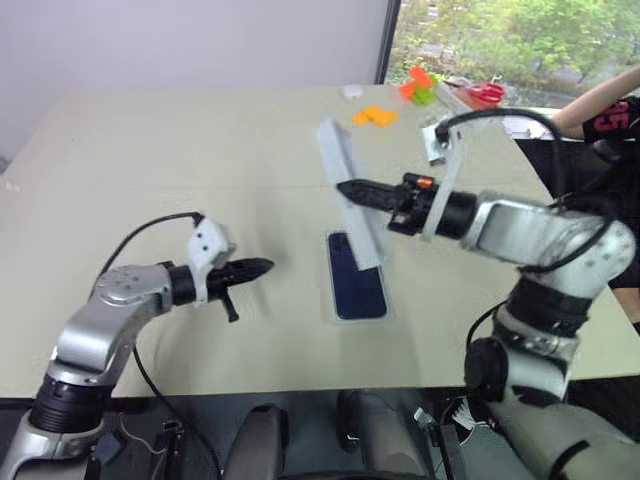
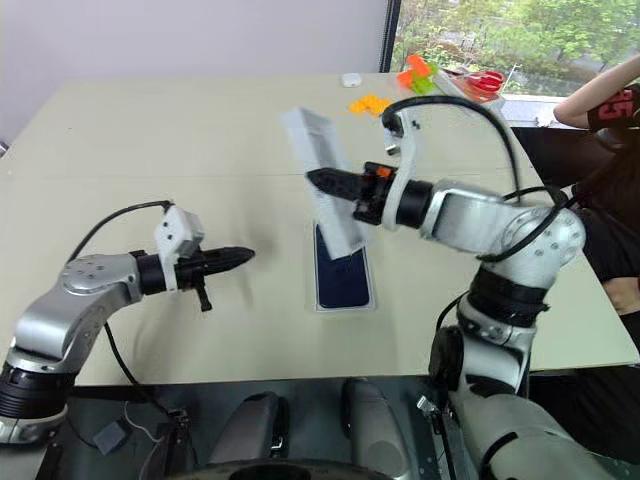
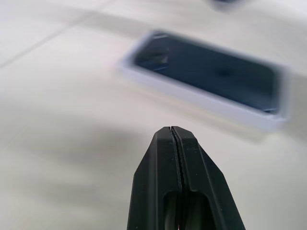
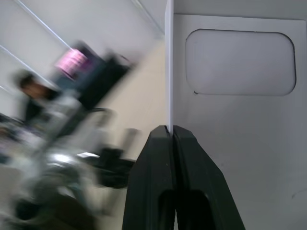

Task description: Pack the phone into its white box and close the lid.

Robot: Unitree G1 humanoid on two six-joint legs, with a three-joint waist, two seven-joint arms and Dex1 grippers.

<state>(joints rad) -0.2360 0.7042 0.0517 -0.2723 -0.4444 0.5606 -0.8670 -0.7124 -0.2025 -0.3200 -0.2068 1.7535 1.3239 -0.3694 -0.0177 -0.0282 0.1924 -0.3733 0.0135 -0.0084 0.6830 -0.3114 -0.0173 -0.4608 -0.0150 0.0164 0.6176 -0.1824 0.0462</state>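
Note:
The dark phone (image 1: 357,280) lies flat inside the shallow white box (image 1: 331,305) at the middle of the table; the left wrist view also shows the phone (image 3: 206,72) in the box (image 3: 192,99). My right gripper (image 1: 345,187) is shut on the edge of a thin white panel (image 1: 352,215) with a rounded recess (image 4: 240,62), held tilted in the air above the phone's far end. My left gripper (image 1: 262,267) is shut and holds nothing, hovering over the table to the left of the box. The lid is the white panel in my right gripper.
Orange pieces (image 1: 378,116), green and orange blocks (image 1: 420,85), red scissors (image 1: 487,93) and a small white item (image 1: 352,91) lie at the table's far right. A person's arm (image 1: 600,100) reaches in at the right edge.

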